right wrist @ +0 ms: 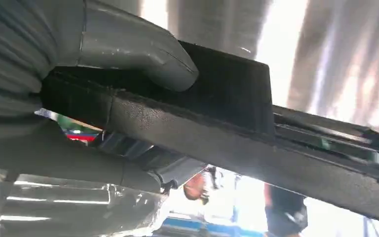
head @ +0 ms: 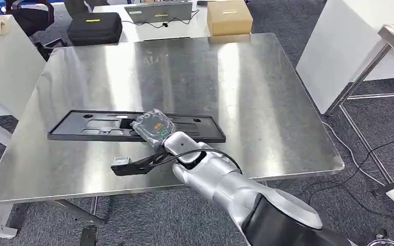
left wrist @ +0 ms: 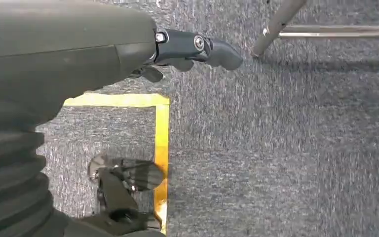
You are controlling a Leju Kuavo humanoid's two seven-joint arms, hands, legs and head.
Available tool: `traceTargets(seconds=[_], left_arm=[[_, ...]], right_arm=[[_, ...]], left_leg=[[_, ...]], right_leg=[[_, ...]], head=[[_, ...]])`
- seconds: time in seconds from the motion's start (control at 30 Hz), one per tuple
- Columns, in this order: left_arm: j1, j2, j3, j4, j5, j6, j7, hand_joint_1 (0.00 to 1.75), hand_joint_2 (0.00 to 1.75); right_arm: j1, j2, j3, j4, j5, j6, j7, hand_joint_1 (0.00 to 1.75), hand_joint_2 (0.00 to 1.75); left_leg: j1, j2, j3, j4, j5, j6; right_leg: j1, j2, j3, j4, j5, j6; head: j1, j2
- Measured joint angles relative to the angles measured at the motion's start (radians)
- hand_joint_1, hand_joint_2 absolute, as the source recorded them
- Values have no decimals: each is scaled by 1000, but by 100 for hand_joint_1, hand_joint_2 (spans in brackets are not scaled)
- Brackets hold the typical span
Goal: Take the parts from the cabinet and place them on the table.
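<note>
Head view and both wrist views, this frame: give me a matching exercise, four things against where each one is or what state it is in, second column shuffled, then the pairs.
Things
1. long black part
2. right hand
3. left hand
4. cardboard box

Place or state
A. hanging over grey carpet with yellow floor tape, holding nothing
B. on the white table beyond the steel table
C. over the near side of the steel table, gripping the long black part
D. held above the steel tabletop

Pairs: 1-D, 2-C, 3-A, 4-B
</note>
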Motion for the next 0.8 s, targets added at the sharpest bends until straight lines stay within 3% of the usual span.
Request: traceTargets(seconds=[0.03,0.1,0.13,0.17,0.2,0.23,0.33,0.37,0.4,0.43,0.5,0.53,0.57,0.6,0.63,0.67,0.7,0.73,0.77,0.8], left_arm=[[4,-2,5,0,1,4,0,0,175],[6,-2,6,0,1,6,-1,0,175],[6,-2,7,0,1,6,-2,0,175],[5,-2,8,0,1,7,-2,0,175],[5,-4,8,1,1,7,-2,0,175],[4,-6,9,2,1,7,-2,0,175],[4,-8,10,2,1,7,-2,0,175],[4,-8,10,2,1,8,-2,0,175],[3,-10,10,2,2,9,-2,0,175],[2,-10,10,2,3,10,-2,0,175],[3,-10,11,2,8,11,-6,0,175],[5,-11,12,2,16,5,-16,0,175],[8,-11,14,2,24,1,-27,0,175],[11,-11,21,3,34,-8,-41,0,175],[12,-11,27,3,39,-13,-49,0,175],[12,-11,31,3,42,-17,-55,0,175],[12,-11,34,3,42,-26,-58,0,175],[12,-12,35,3,41,-31,-61,0,175],[12,-11,35,3,41,-34,-64,0,175],[12,-11,35,3,39,-37,-66,0,175]], right_arm=[[-1,0,3,23,2,-3,1,175,175],[-2,0,5,47,2,-4,1,175,175],[-2,1,5,51,2,-5,1,175,175],[-5,2,8,61,2,-7,1,175,175],[-9,3,10,70,2,-8,1,175,175],[-16,3,10,78,2,-10,1,175,175],[-20,5,13,97,3,-10,5,175,175],[-21,6,14,101,7,-10,16,175,175],[-23,6,16,108,14,-11,29,175,175],[-28,6,19,114,17,-13,37,175,175],[-30,1,19,135,17,-13,45,175,175],[-28,-3,19,143,15,-14,44,175,175],[-26,-8,19,149,13,-16,41,175,175],[-25,-14,19,156,11,-19,31,175,175],[-25,-16,19,159,11,-27,23,175,175],[-26,-16,19,161,14,-42,16,175,175],[-28,-15,19,162,17,-54,10,0,0],[-31,-13,19,162,18,-64,6,0,0],[-32,-9,19,162,18,-69,3,0,0],[-31,-7,19,163,17,-74,3,0,0]], left_leg=[[4,1,-8,1,14,-3],[12,2,33,-96,81,-7],[13,2,43,-118,93,-8],[18,5,94,-220,143,-10],[20,6,127,-280,147,-14],[7,1,134,-291,138,-7],[-5,-1,137,-282,135,22],[-4,-1,145,-297,144,36],[-4,0,150,-305,149,46],[-7,0,149,-307,150,58],[-16,-1,148,-307,149,68],[-20,-2,148,-307,149,70],[-25,-4,148,-307,150,72],[-30,-6,148,-306,150,72],[-34,-7,148,-306,150,73],[-39,-7,148,-306,150,73],[-43,-7,149,-306,150,73],[-52,-7,145,-303,149,71],[-55,-6,145,-301,147,70],[-58,-6,144,-296,142,77]], right_leg=[[-1,2,1,0,-1,0],[-4,7,4,1,-4,4],[-5,8,4,1,-5,6],[-7,11,10,1,-9,11],[-5,12,13,0,-12,18],[9,13,9,2,-13,25],[2,13,13,-12,-7,48],[9,12,16,-12,-11,58],[7,7,0,8,-23,54],[9,5,-28,62,-52,42],[10,5,-114,237,-117,23],[13,5,-152,310,-138,21],[18,5,-171,340,-140,24],[22,5,-165,319,-126,27],[28,5,-134,255,-97,29],[33,5,-86,156,-61,28],[40,5,-31,52,-29,19],[42,9,-4,2,-18,7],[39,8,1,-2,-6,5],[31,8,3,-4,-2,9]], head=[[0,0],[0,0],[0,0],[0,0],[1,0],[-3,0],[-3,0],[-3,0],[1,0],[0,0],[2,0],[2,0],[3,0],[2,0],[4,0],[5,0],[4,0],[2,0],[1,0],[2,0]])
